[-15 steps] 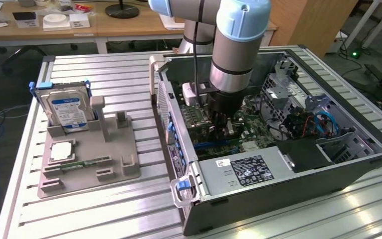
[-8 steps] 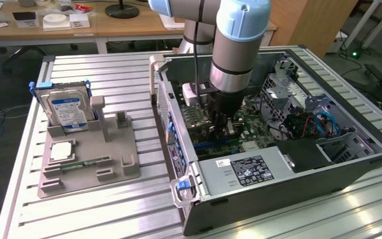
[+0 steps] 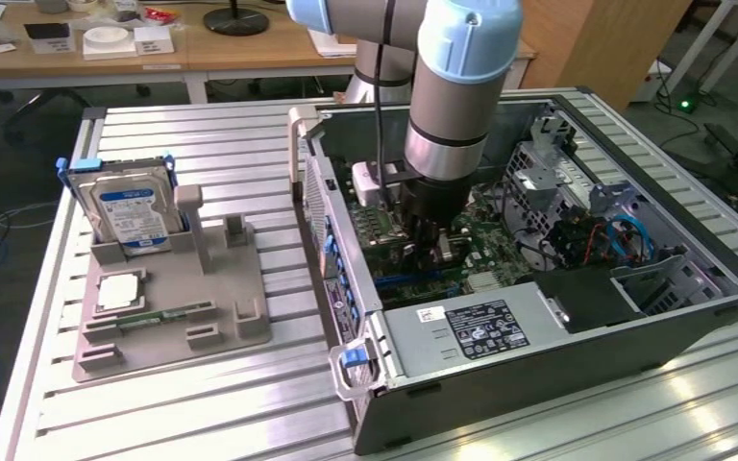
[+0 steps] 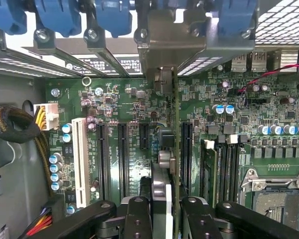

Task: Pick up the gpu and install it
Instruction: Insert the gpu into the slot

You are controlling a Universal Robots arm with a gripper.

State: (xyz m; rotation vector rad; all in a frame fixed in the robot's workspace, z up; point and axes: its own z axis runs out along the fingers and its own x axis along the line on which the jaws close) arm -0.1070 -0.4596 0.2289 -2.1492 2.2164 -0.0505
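Observation:
The gpu [image 4: 162, 184] stands edge-on between my fingers [image 4: 137, 219], a thin dark card running away from the wrist camera. Its silvery metal bracket [image 4: 172, 45] lies against the rear slot openings of the computer case [image 3: 575, 317]. My gripper [image 4: 164, 209] is shut on the card's upper edge. The card sits low against the green motherboard [image 4: 124, 99], in line with the expansion slots between two black ones [image 4: 143, 137] [image 4: 187, 154]; whether it is seated I cannot tell. In the exterior view my gripper [image 3: 427, 235] reaches straight down into the open case.
A grey parts holder [image 3: 203, 298] on the slatted table at the exterior view's left holds the blue-labelled hard drive [image 3: 132, 211] and a green memory stick [image 3: 158, 315]. Inside the case are the power supply [image 3: 472, 331], drive cage, braided cables [image 4: 10, 124] and a white slot [image 4: 80, 159].

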